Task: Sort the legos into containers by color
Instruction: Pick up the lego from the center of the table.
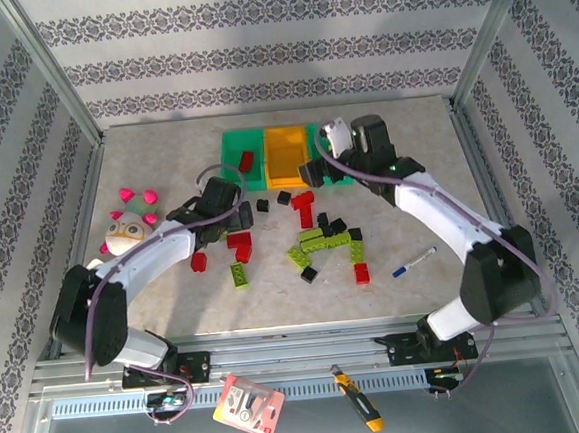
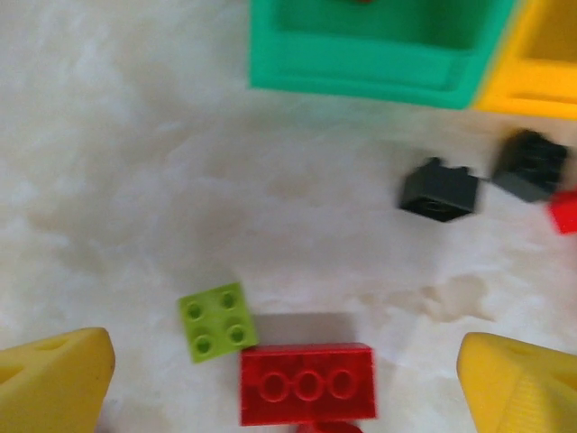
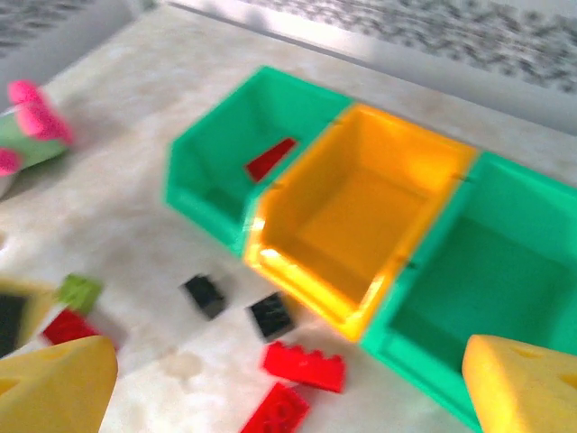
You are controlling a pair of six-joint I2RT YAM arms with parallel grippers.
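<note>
**Counter (image 1: 276,298)** carrying three bins in a row and scattered bricks.

**Left end effector (image 2: 288,397).** Its yellow fingers (image 2: 54,383) are spread wide and hold nothing.
- The left green bin (image 2: 361,54) stands ahead of it, and the orange bin (image 2: 541,63) ahead and to its right.
- A long red brick (image 2: 306,383) lies on the counter between the fingers, clear of both.
- A lime green brick (image 2: 217,321) with four studs sits just beside the long red brick's far left corner.
- Two black bricks (image 2: 439,189) lie ahead and to the right, short of the bins.

**Right end effector (image 3: 288,397).** It is likewise spread wide and holds nothing.
- The right green bin (image 3: 505,271) lies just ahead of its right finger.
- The orange bin is straight ahead.
- The left green bin is ahead and to the left, with a tilted red brick (image 3: 270,159) inside.
- A pair of red bricks (image 3: 305,367) lies on the counter between the fingers.
</note>
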